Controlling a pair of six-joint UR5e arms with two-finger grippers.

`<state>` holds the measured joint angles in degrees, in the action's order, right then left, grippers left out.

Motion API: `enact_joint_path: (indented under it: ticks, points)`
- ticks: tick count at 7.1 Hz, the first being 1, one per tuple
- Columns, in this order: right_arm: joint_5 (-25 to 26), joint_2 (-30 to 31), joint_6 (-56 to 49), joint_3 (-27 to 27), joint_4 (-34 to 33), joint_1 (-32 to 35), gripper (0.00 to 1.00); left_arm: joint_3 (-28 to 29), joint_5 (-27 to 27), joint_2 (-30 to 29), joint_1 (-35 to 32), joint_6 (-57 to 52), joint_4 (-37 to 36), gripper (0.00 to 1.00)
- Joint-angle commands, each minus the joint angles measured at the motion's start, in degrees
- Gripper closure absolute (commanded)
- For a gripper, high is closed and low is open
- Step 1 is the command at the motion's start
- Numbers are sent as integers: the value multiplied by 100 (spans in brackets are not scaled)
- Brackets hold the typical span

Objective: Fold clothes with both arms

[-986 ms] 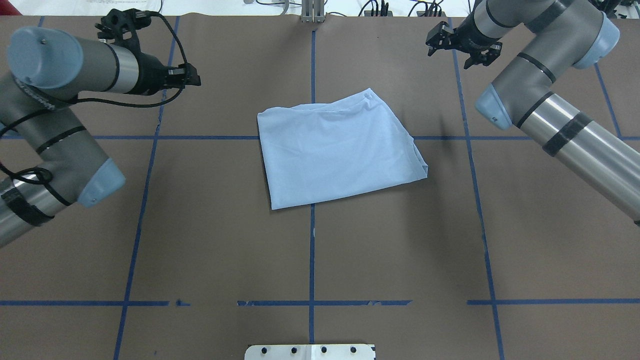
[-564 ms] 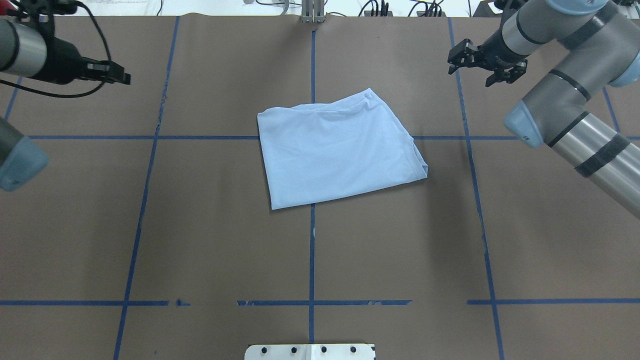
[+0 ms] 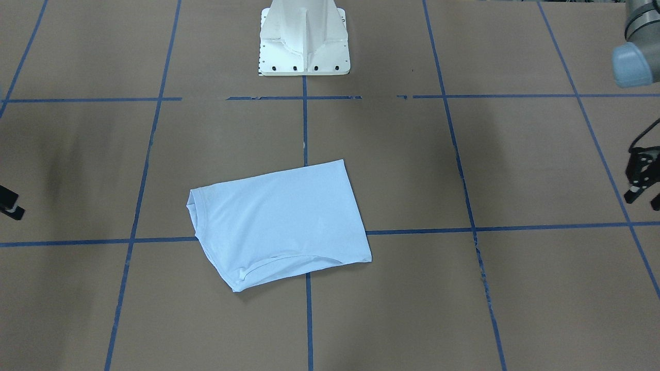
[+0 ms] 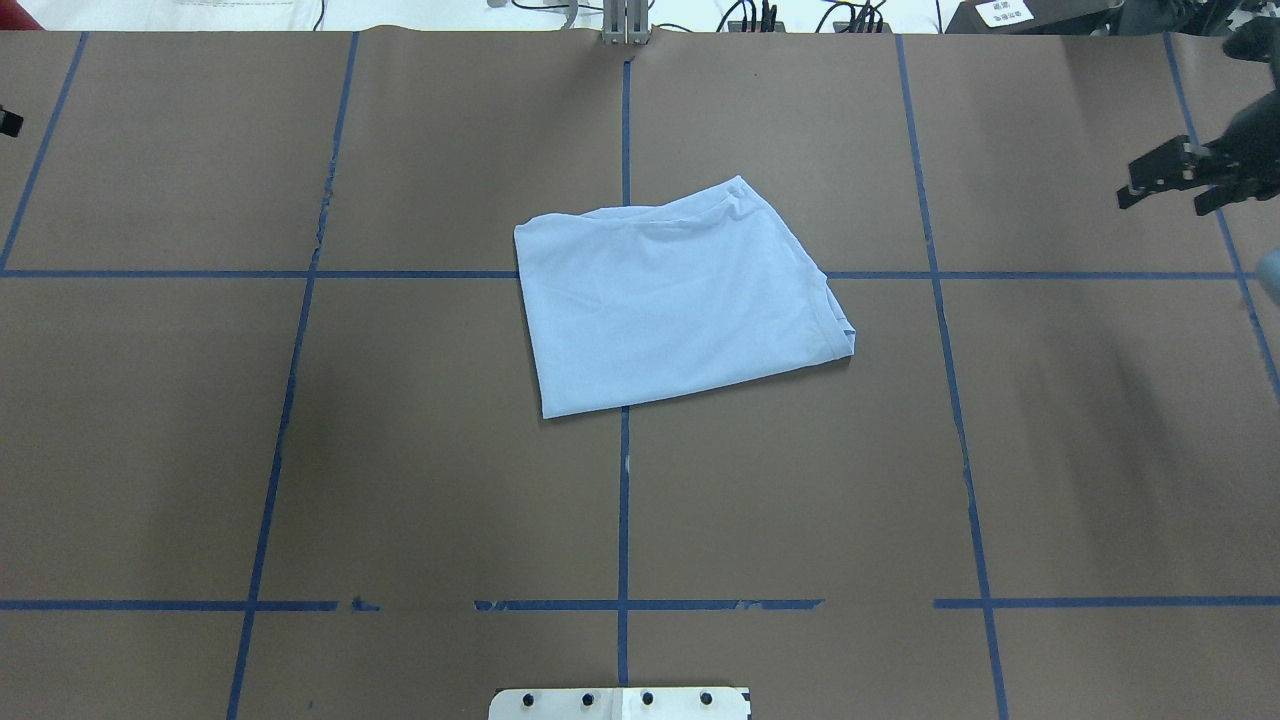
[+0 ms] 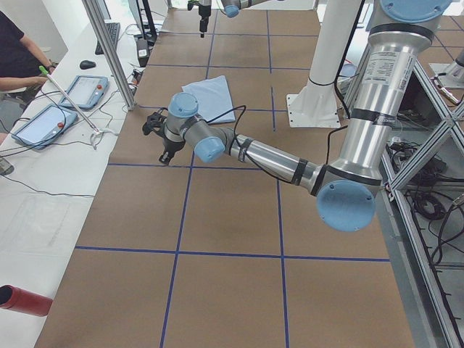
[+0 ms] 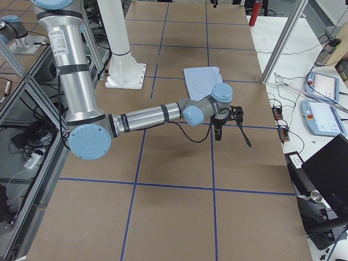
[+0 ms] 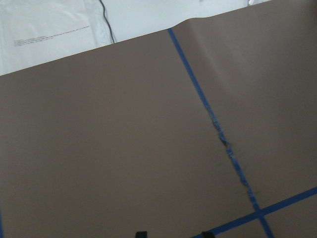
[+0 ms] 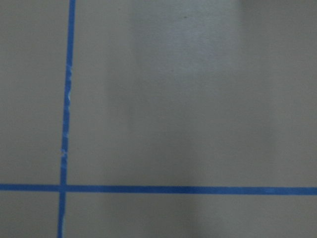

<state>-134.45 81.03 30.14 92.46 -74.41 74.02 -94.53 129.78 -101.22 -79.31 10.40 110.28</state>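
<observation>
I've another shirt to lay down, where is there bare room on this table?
Bare table on all sides of the T-shirt; widest between it and the white base. Only the edges by the left gripper and right gripper are occupied.

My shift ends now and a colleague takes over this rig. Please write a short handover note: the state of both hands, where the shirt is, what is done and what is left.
Left hand: open, empty, out at the robot's left side of the table.
Right hand: open, empty, out at the opposite side.
The light blue fabric T-shirt lies folded into a rough rectangle at the middle of the brown paper-covered table; neither hand touches it.
Done: the folding looks complete.
Left: perhaps only squaring the slightly uneven edges; otherwise nothing seems to remain.
</observation>
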Motion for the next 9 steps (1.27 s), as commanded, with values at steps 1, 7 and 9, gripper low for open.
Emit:
enact_joint_path:
  ticks: [1,7,9]
  points:
    - [-248,282,-1654,88,-1009,743,0,355,495,85,-846,-1029,-586,0]
    - [130,387,-1783,482,-1384,623,0,-744,548,1483,-1130,-1057,-877,0]
    - [121,852,-1775,895,-1304,623,0,-690,513,1474,-1122,-1031,-929,0]
